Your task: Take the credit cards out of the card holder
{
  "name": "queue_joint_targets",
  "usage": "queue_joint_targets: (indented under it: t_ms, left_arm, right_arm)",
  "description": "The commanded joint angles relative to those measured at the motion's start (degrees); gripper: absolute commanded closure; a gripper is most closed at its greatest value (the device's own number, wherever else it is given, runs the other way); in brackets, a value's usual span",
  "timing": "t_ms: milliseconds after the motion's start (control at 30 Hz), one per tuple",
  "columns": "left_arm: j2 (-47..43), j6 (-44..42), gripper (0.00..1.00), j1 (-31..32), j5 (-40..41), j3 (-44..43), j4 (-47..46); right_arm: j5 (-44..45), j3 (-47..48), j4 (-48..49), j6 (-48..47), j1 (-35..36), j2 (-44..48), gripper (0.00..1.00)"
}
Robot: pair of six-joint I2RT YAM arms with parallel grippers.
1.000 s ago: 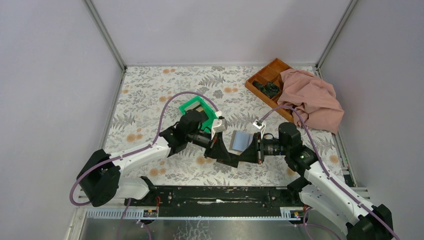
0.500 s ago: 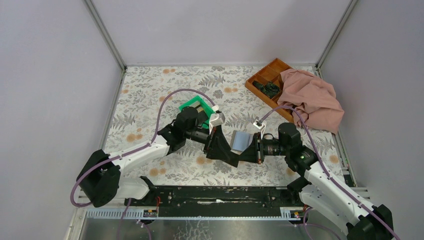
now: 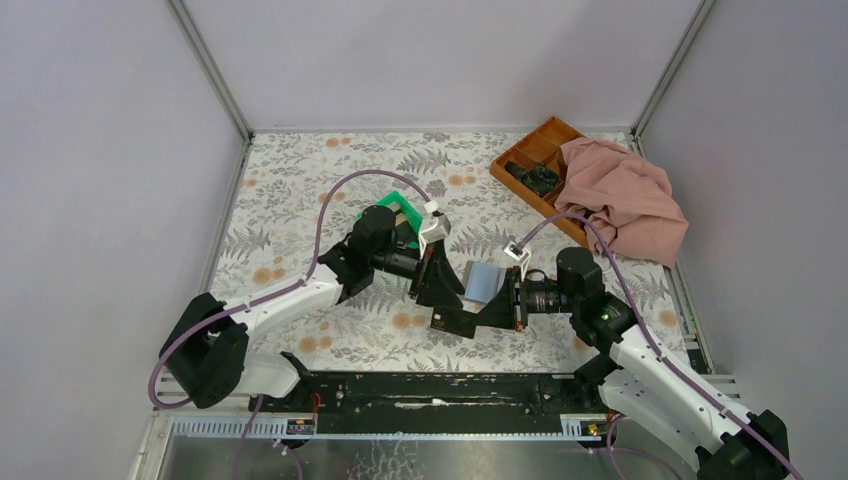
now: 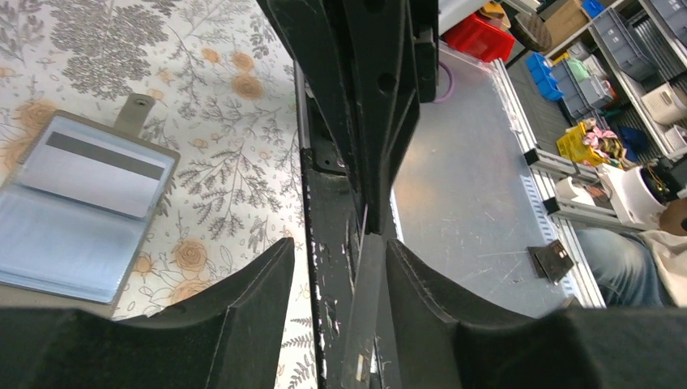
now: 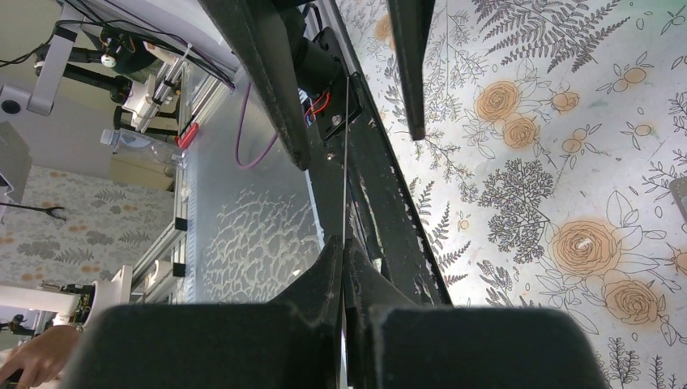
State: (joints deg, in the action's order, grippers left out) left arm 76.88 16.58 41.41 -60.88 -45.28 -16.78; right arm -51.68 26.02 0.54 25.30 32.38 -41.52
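The card holder (image 3: 484, 280) lies open on the floral table, pale blue-grey; in the left wrist view the card holder (image 4: 73, 219) shows a grey card with a dark stripe (image 4: 101, 170) in its upper slot. My right gripper (image 5: 343, 243) is shut on a thin credit card (image 5: 345, 162) seen edge-on. That card (image 4: 362, 316) reaches between the fingers of my left gripper (image 4: 340, 247), which is open, the card lying close to its right finger. From above the two grippers, left (image 3: 440, 300) and right (image 3: 475, 315), meet just in front of the holder.
A green bin (image 3: 398, 208) sits behind the left wrist, partly hidden by it. An orange-brown tray (image 3: 535, 150) with dark items stands at the back right, half covered by a pink cloth (image 3: 620, 195). The black rail of the arm bases (image 3: 430, 385) runs along the near edge.
My left gripper went from shut to open and its wrist shifted a little away from the near edge. The right gripper stayed shut and hardly moved.
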Motion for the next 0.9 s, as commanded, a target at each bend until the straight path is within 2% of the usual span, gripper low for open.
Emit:
queue_joint_targets:
  t_ms: [0, 200, 333, 433, 667, 767, 833, 867]
  left_arm:
    - [-1.5, 0.8, 0.48, -0.1, -4.1, 2.2, -5.1]
    - [-2.1, 0.8, 0.53, -0.2, -5.1, 3.1, -5.1]
    - [-2.4, 1.2, 0.61, -0.1, -5.4, 3.7, -6.0]
    - [-2.5, 1.1, 0.71, -0.1, -5.1, 4.1, -6.2]
    - [-2.0, 0.8, 0.78, 0.0, -5.5, 4.1, -5.8]
    - [-1.9, 0.2, 0.87, 0.1, -5.5, 4.1, -5.1]
    - [-1.8, -0.3, 0.86, 0.2, -5.4, 3.9, -4.4]
    - [-1.7, -0.5, 0.81, 0.3, -5.4, 3.9, -4.1]
  right_arm:
    - [0.1, 2.5, 0.4, -1.3, 0.6, -0.4, 1.00]
    - [1.0, 4.2, -0.8, -2.4, 0.6, -1.3, 1.00]
    - [1.9, 4.9, -2.2, -3.2, 0.6, -1.4, 1.00]
    - [1.9, 5.0, -2.2, -3.3, 0.6, -1.5, 1.00]
    - [2.1, 5.4, -2.3, -3.5, 0.6, -1.8, 1.00]
    - [2.2, 5.7, -2.3, -3.6, 0.6, -2.2, 1.00]
    - [2.2, 6.0, -2.4, -3.7, 0.6, -2.5, 1.00]
    - [2.2, 6.1, -2.4, -3.8, 0.6, -2.6, 1.00]
